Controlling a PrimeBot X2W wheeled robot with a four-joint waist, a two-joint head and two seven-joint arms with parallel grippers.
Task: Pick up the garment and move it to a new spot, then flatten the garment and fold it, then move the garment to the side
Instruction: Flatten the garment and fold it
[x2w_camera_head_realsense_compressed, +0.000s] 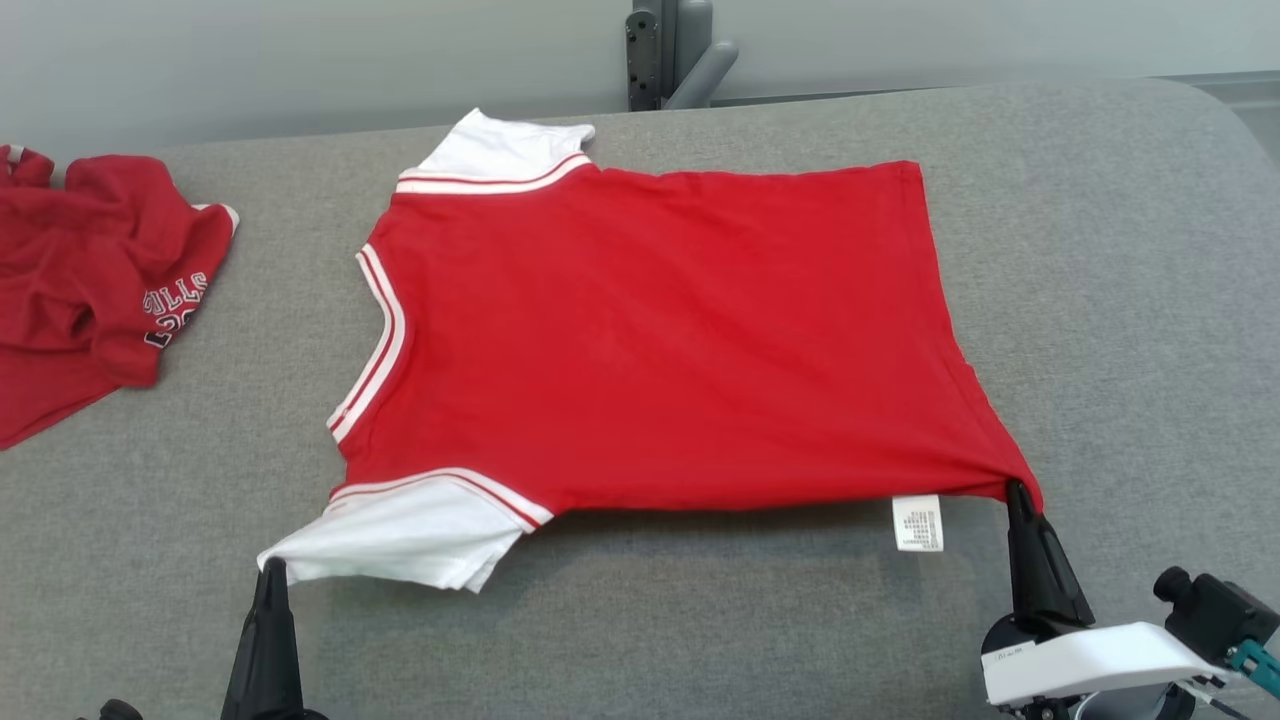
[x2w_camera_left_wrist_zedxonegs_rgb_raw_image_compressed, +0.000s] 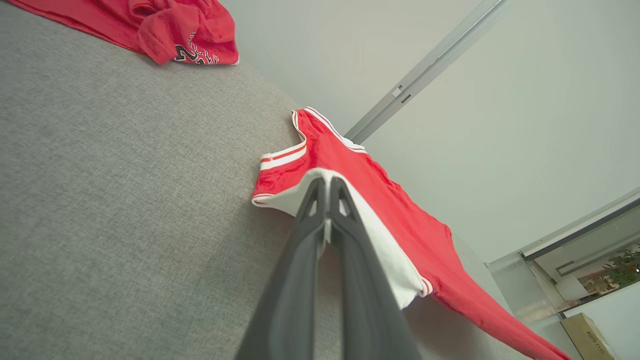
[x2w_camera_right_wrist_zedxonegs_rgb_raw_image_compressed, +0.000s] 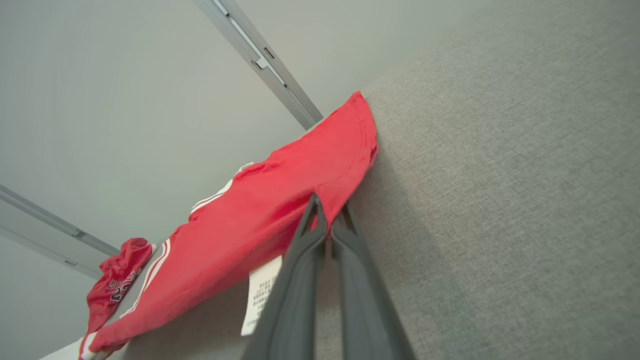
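Both pinched closed: left gripper grips the near white sleeve cuff of the red fabric jersey with white sleeves and striped trim, right gripper grips its near hem corner, with the white care label hanging just to that gripper's left. The jersey spreads ahead of and between both fingertips, near edge raised off the grey fabric-covered tabletop, far edge lying on it. A crumpled red garment with lettering sits well left of the left gripper, apart from the jersey.
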